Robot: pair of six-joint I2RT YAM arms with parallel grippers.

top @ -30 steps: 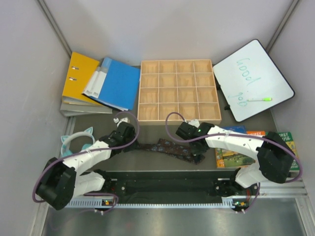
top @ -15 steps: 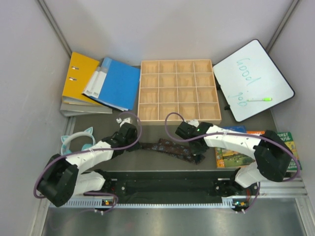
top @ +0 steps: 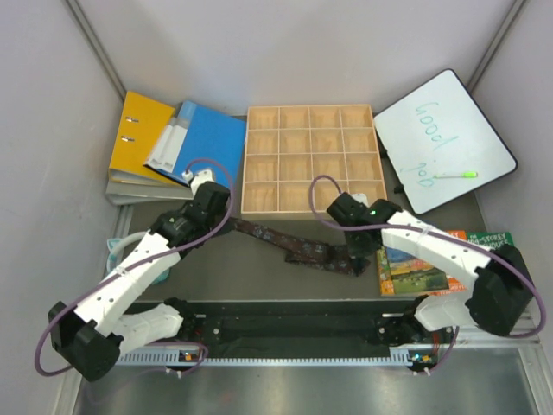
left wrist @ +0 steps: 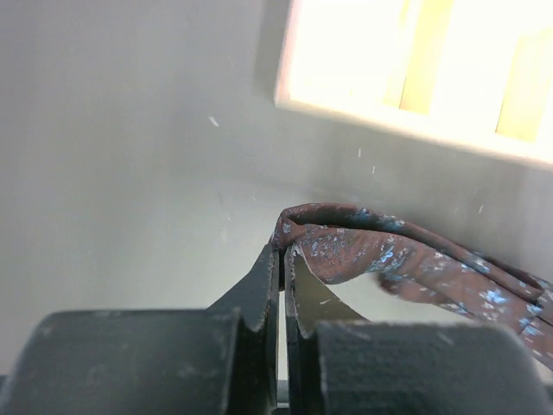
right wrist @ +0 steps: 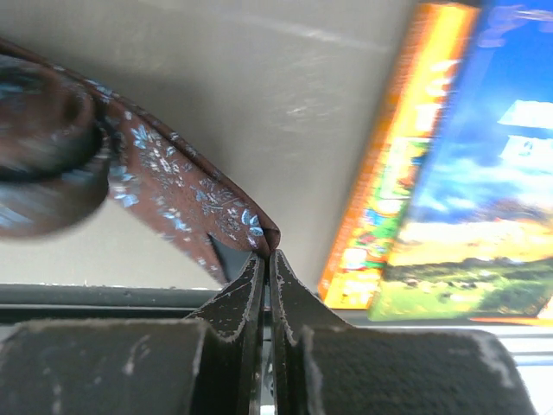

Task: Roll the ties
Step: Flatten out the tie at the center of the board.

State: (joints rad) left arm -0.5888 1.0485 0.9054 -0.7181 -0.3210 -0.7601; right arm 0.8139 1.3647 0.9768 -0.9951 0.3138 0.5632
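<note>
- The tie (top: 298, 248) is one long, narrow band of dark brown fabric. It lies in a slanting line across the middle of the bench (top: 216, 277).
- Its far-left end is just in front of the near left corner of the wooden compartment tray (top: 309, 160). Its near-right end is beside the books (top: 432, 259) at the right.
- In the left wrist view the tie (left wrist: 389, 255) shows a reddish-brown weave flecked with small pale-blue marks. Its end is doubled over into a soft fold.
- In the right wrist view the tie (right wrist: 173, 190) carries a fine blue-white floral speckle and narrows to a point. Part of the cloth further back is bunched and blurred.
- The left gripper (top: 226, 220) has its fingers pressed together, pinching the folded end (left wrist: 282, 259).
- The right gripper (top: 356, 258) is likewise closed tight, nipping the pointed tip (right wrist: 269, 258).
</note>
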